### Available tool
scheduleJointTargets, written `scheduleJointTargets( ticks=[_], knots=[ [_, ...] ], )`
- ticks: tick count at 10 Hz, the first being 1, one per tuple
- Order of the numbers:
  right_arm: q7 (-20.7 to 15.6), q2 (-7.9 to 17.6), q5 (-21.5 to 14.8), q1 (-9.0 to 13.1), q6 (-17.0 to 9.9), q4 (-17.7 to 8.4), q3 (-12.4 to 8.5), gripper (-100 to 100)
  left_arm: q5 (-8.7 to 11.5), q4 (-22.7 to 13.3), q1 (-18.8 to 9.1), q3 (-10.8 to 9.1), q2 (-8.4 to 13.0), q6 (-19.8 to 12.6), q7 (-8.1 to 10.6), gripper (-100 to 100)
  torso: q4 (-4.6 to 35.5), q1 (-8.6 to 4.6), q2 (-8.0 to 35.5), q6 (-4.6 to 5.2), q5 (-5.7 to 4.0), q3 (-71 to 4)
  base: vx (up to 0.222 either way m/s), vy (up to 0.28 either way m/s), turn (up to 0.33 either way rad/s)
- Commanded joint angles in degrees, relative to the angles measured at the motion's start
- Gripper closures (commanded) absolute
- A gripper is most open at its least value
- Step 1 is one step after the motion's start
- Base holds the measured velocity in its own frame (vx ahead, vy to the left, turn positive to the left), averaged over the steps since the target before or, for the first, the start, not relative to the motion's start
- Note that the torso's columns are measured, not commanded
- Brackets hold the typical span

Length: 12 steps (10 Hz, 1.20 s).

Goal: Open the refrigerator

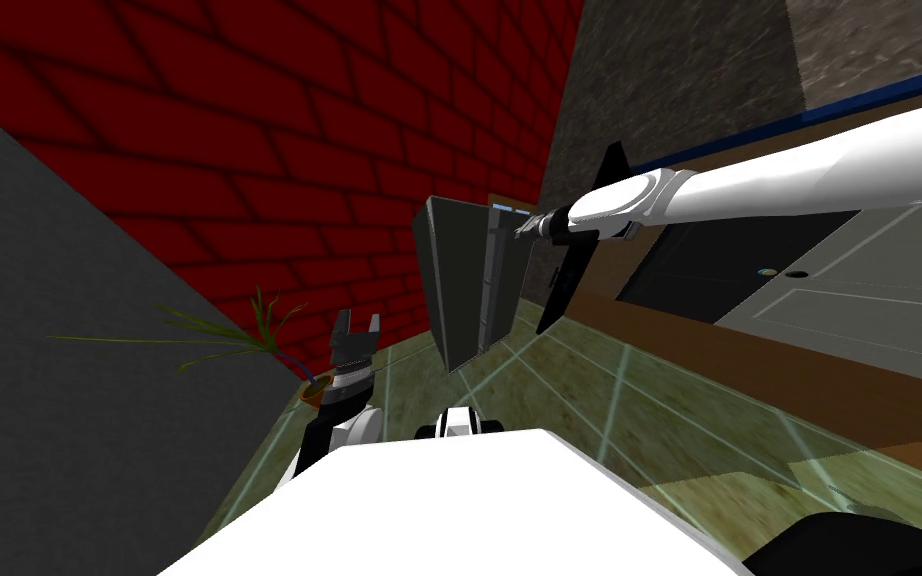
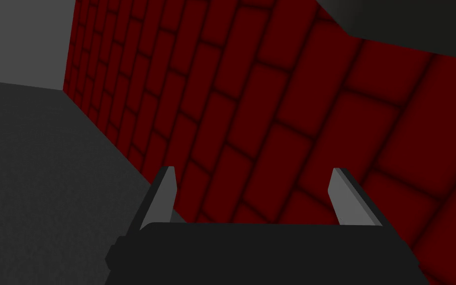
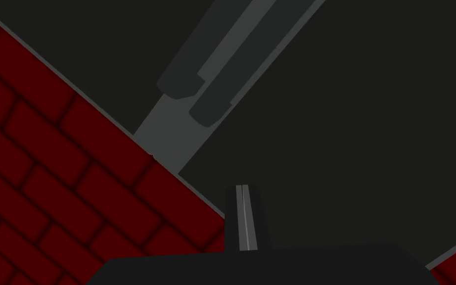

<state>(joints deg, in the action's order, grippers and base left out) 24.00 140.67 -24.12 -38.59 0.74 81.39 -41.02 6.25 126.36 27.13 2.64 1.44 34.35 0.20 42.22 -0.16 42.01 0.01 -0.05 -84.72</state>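
Note:
The refrigerator (image 1: 469, 290) is a tall dark grey box against the red brick wall. My right arm reaches out to its upper front, and the right gripper (image 1: 527, 228) sits close to the door. In the right wrist view the right gripper (image 3: 242, 217) is shut with nothing between its fingers. It faces the dark door face (image 3: 350, 123), short of two long dark handles (image 3: 207, 84) that flank a lighter grey seam. My left gripper (image 1: 357, 325) hangs low to the left of the refrigerator. The left gripper (image 2: 251, 198) is open and empty.
A thin black panel (image 1: 571, 280) stands just right of the refrigerator, crossing my right forearm. A brown wall with a dark door and a grey door (image 1: 849, 290) runs along the right. A potted plant (image 1: 249, 335) stands at the left wall. Greenish tiled floor (image 1: 589, 400) lies before the refrigerator.

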Motion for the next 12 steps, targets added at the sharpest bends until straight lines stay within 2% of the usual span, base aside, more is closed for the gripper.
scheduleJointTargets(
  ticks=[1,5,6,12],
  knots=[
    [-0.58,-0.60,0.00,0.20,0.40,-1.96,1.51,-100,0.00,0.00,0.02,0.00,0.00,0.00,0.00,0,-0.14,0.19,-0.40,0.00,0.03,-0.26,0.134,0.136,-0.053],
    [-1.48,-1.70,0.04,0.55,1.01,-5.05,3.84,-100,0.00,0.01,0.03,0.01,-0.01,0.01,0.00,0,0.10,0.23,0.34,0.00,0.07,0.20,0.139,0.157,-0.036],
    [-1.92,-2.23,0.06,0.72,1.30,-6.53,4.97,-100,0.00,0.01,0.03,0.01,-0.01,0.01,0.00,0,0.12,0.11,0.39,-0.01,0.04,0.23,0.157,0.178,-0.044],
    [-3.11,-3.63,0.10,1.18,2.11,-10.59,8.05,-100,0.00,0.01,0.02,0.00,0.00,0.01,0.00,0,0.07,0.08,0.32,-0.01,0.02,0.17,0.096,0.129,-0.034]
  ],
)
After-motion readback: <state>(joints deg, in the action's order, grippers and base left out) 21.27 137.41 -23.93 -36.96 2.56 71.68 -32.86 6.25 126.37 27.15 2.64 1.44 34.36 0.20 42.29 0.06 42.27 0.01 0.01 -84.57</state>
